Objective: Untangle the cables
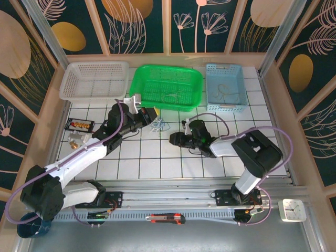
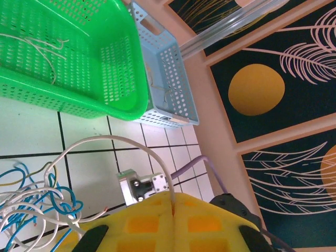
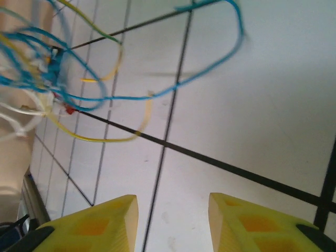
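Note:
The cables (image 1: 159, 124) lie as a small tangle of blue, tan-yellow and pale grey wires on the tiles in front of the green basket. My left gripper (image 1: 148, 114) is beside the tangle on its left. In the left wrist view this gripper (image 2: 173, 202) is shut on a pale grey wire (image 2: 131, 143), which arches from the closed yellow pads back to the tangle (image 2: 37, 202). My right gripper (image 1: 173, 139) is low, to the right of the tangle. Its yellow fingers (image 3: 173, 215) stand open over bare tile, with the blue and yellow loops (image 3: 58, 79) ahead of them.
A white basket (image 1: 94, 80), a green basket (image 1: 166, 86) and a blue basket (image 1: 225, 87) line the far edge; the green and blue ones hold loose wires. A dark box (image 1: 79, 125) sits at the left. A utility knife (image 1: 165, 218) and a clock (image 1: 293, 209) lie near the front rail.

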